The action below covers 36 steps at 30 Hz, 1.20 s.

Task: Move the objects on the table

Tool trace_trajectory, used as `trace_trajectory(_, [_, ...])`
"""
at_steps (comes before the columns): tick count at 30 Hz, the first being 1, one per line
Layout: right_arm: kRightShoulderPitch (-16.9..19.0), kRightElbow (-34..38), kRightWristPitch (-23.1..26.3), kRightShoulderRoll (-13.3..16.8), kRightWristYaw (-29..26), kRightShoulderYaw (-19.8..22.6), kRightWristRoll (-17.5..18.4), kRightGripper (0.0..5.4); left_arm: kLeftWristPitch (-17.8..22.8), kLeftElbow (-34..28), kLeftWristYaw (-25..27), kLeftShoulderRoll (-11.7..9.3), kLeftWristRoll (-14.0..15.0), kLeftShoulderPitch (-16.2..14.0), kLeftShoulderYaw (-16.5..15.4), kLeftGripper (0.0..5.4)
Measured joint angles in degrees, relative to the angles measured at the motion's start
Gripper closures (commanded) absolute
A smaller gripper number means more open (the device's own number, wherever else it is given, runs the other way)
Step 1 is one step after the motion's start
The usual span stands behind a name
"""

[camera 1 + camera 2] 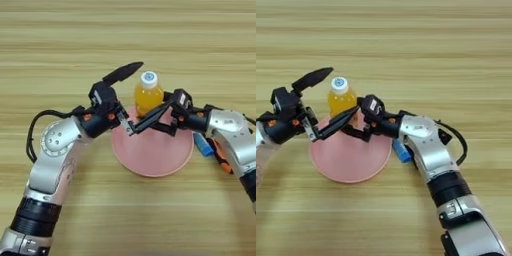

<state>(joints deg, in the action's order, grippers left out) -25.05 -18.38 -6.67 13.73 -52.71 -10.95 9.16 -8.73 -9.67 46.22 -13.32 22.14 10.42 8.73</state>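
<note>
Centrally on the bench (pixel 60 40) lies one pink plate (pixel 152 155), with one orange-drink bottle (pixel 148 97) upright at its far rim. Both claws meet over the plate's far half. The left claw (pixel 127 100) gapes wide, one finger past the bottle's cap, holding nothing. The right claw (pixel 150 122) is part shut, probably holding the bottle. Right of the plate lie one blue stick (pixel 203 144) and one pair of pliers (pixel 221 159), mostly hidden under the right arm.
</note>
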Motion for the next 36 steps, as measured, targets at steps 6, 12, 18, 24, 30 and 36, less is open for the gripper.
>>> trace_trajectory(6, [-1.25,-0.70,1.45,0.32,3.41,3.79,0.50,1.96,-0.67,0.36,-1.60,0.76,0.51,0.02,-1.57,0.00])
trace_trajectory(12, [-2.07,-1.67,3.77,2.17,8.86,8.72,0.73,1.96,-1.33,5.59,-7.02,2.02,-1.43,2.38,-4.56,0.00])
trace_trajectory(18, [-5.33,-6.75,3.60,2.27,16.90,13.22,0.54,1.96,-4.47,13.37,-12.25,3.61,-4.57,4.40,-6.94,0.00])
trace_trajectory(24, [-6.29,-15.43,0.70,1.23,26.09,14.64,-2.20,1.96,-12.53,25.90,-20.67,5.04,-12.35,6.82,-8.75,0.00])
trace_trajectory(30, [-6.34,-19.38,-3.50,0.83,30.02,15.12,-3.93,1.96,-16.99,31.92,-27.34,6.13,-13.86,7.59,-11.59,0.00])
trace_trajectory(36, [-5.97,-20.34,-4.38,-0.51,30.87,15.07,-4.39,1.96,-19.05,38.16,-33.17,5.97,-15.49,9.88,-14.50,0.00])
